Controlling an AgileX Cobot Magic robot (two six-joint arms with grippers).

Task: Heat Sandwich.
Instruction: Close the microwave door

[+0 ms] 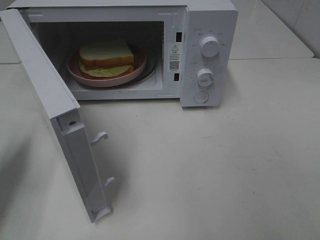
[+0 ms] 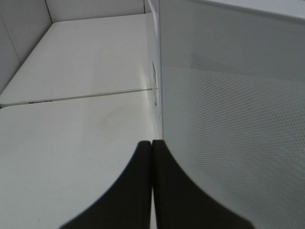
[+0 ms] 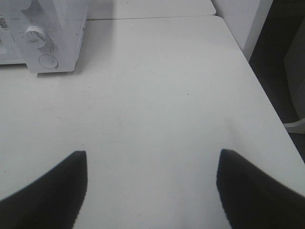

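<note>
Lying flat on the pink plate (image 1: 102, 81) inside the open microwave (image 1: 215, 25), the sandwich (image 1: 106, 56) ran slightly longer across the cavity, a crust edge facing out. The left gripper (image 2: 151, 144) was closed beside the door (image 2: 228, 119); the right gripper (image 3: 152, 153) gaped empty.

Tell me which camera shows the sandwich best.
Exterior high: the sandwich sits on a pink plate inside the open microwave. Left wrist shows the door, right wrist the knobs; neither shows the sandwich.
</note>
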